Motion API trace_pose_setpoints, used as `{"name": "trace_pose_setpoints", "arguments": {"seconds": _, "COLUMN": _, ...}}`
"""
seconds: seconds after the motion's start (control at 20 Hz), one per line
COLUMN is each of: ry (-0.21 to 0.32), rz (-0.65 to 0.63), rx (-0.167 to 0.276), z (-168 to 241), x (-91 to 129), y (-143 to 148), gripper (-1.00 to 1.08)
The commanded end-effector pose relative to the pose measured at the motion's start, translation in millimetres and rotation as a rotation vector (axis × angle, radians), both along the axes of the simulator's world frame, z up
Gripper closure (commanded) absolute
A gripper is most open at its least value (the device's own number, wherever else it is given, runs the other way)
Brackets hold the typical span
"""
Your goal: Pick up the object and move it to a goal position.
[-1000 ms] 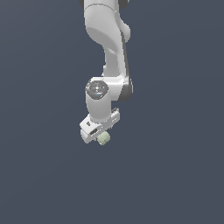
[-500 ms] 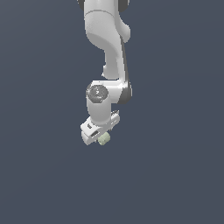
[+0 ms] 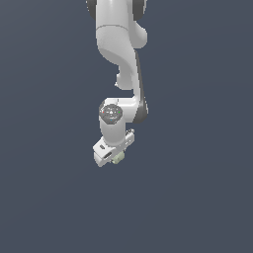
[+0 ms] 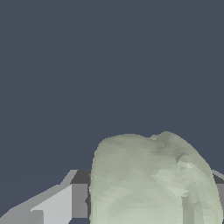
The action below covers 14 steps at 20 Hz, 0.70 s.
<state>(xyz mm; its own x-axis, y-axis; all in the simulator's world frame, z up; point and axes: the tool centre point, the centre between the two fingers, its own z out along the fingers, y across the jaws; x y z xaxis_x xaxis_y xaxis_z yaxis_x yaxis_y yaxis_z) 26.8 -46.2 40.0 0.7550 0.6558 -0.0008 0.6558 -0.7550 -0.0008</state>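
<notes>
The white jointed robot arm (image 3: pixel 121 74) hangs down from above against a plain slate-blue backdrop, and at its lower end the boxy white gripper (image 3: pixel 114 157) is coming down over the small pale grey-green stubby block (image 3: pixel 117 158). The block sits tucked right under the gripper body, poking out on the exterior view's right of it, with only plain slate-blue visible beneath for it to rest on, so I judge it is resting on that surface. In the wrist view the block (image 4: pixel 153 181) fills the near field, lumpy and rounded, with a grey finger (image 4: pixel 54 203) alongside it. The jaws look open around the block, not yet gripping it from the sides, while it rests on the surface. No goal marker shows in either view, so I can't tell how near the drop-off point is.
</notes>
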Motion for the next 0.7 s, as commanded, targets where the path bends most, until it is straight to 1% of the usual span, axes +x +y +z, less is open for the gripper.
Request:
{"name": "trace_pose_setpoints", "arguments": {"seconds": 0.0, "ry": -0.001, "rz": 0.0, "rx": 0.0, "z": -0.4, "x": 0.6, "y": 0.0, "gripper": 1.08}}
{"name": "trace_pose_setpoints", "arguments": {"seconds": 0.65, "ry": -0.001, "rz": -0.001, "rx": 0.0, "z": 2.3, "x": 3.5, "y": 1.8, "gripper": 1.08}}
